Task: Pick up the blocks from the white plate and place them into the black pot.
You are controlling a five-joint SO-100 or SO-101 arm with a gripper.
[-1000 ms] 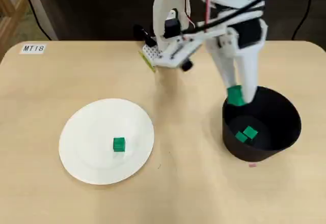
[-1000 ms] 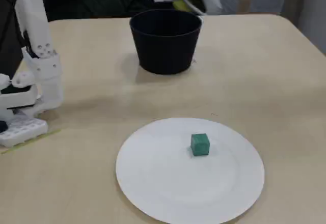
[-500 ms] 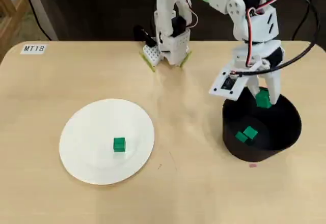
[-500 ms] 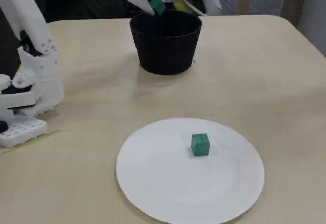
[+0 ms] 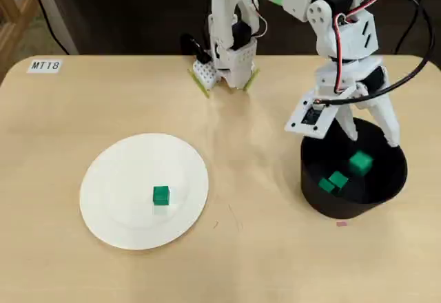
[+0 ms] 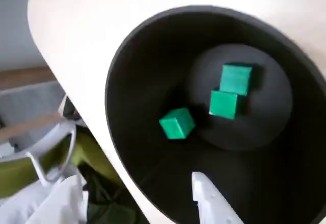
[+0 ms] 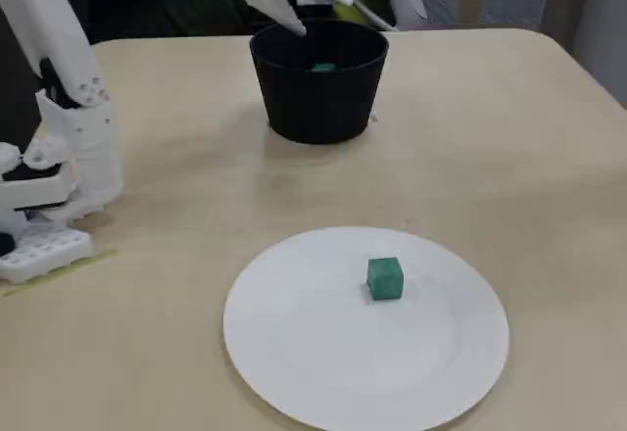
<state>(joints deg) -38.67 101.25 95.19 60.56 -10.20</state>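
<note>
The black pot (image 5: 324, 203) stands at the right of the table in the overhead view. Three green blocks lie inside it, seen in the wrist view: one (image 6: 177, 122) near the wall and two (image 6: 223, 104) (image 6: 236, 79) side by side on the bottom. My gripper (image 5: 370, 134) hangs just above the pot's far rim, open and empty. Two white fingers show at the bottom of the wrist view. One green block (image 5: 160, 195) sits alone near the middle of the white plate (image 5: 117, 200). It also shows in the fixed view (image 7: 385, 278), on the plate (image 7: 294, 353), with the pot (image 7: 318, 98) behind.
The white robot base (image 5: 227, 55) with green edges is clamped at the table's far edge. A small label (image 5: 45, 65) lies at the far left corner. A tiny pink speck (image 5: 342, 224) lies by the pot.
</note>
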